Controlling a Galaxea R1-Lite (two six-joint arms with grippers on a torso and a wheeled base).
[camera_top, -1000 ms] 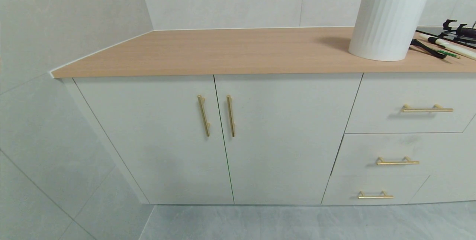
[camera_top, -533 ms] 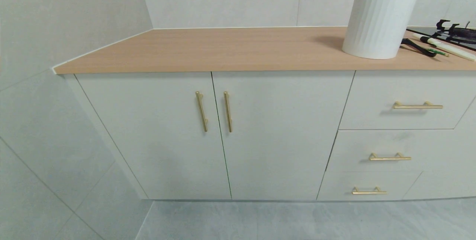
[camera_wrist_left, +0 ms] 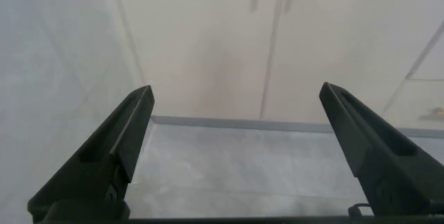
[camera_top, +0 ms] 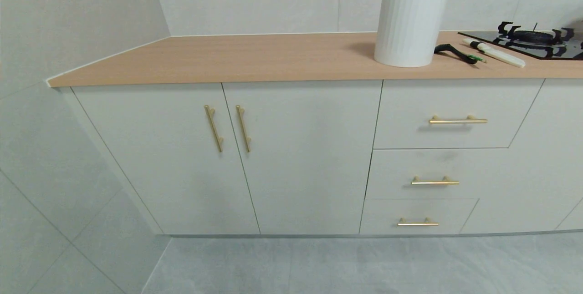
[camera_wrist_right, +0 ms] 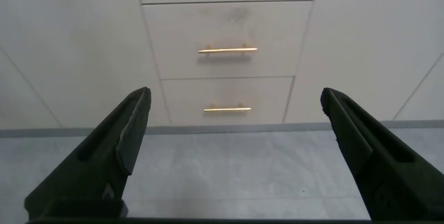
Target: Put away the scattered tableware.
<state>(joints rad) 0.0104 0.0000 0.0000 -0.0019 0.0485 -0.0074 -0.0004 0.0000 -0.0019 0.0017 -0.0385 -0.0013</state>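
Hanging low, each with jaws apart and empty, our left gripper (camera_wrist_left: 234,92) faces the doors (camera_wrist_left: 208,37) and our right gripper (camera_wrist_right: 234,93) the drawers (camera_wrist_right: 229,26). On the counter (camera_top: 227,59) we see a black utensil (camera_top: 453,52) and a white knife (camera_top: 494,53) just beside the canister (camera_top: 412,18), near the stove (camera_top: 530,39).

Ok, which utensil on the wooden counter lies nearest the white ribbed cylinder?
The black-handled utensil, right beside the white ribbed cylinder; the cream-coloured utensil lies farther, by the black stove.
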